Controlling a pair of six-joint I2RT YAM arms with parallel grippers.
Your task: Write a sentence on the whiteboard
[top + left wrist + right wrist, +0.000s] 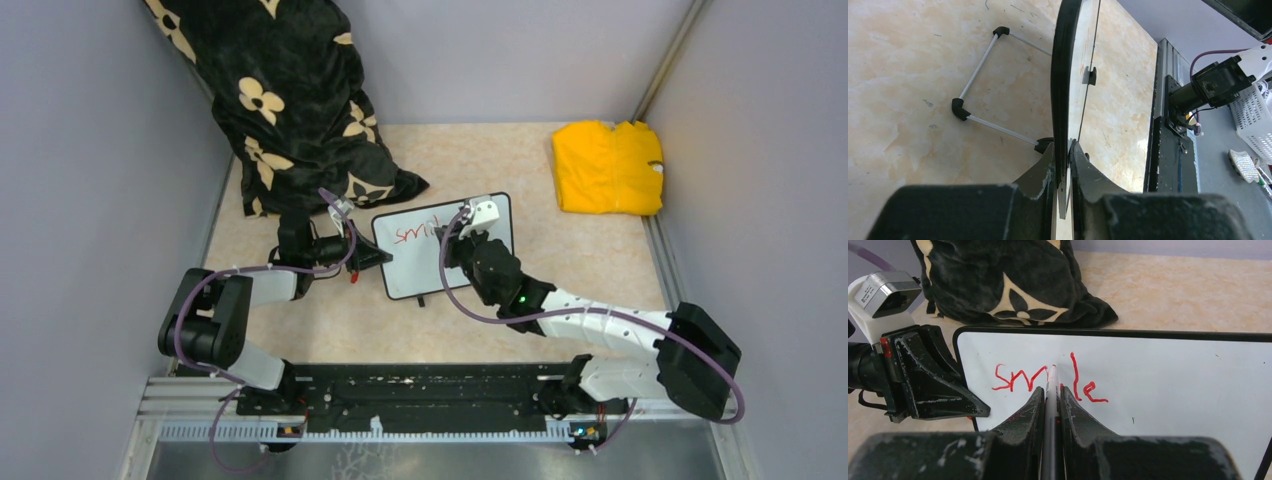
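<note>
Whiteboard [415,268] centre of top view; left gripper [1064,155] clamped on its left edge. Right gripper [1050,395] pinches marker [1052,377]. Sentence [1074,372] reads "smile" only. Mid-writing; next probably needs the remaining words.

grey walls [500,50] around a beige marbled tabletop [600,240]; flowered cushion [290,100] at eleven o'clock, yellow cloth [607,167], seemingly, at two.
</note>
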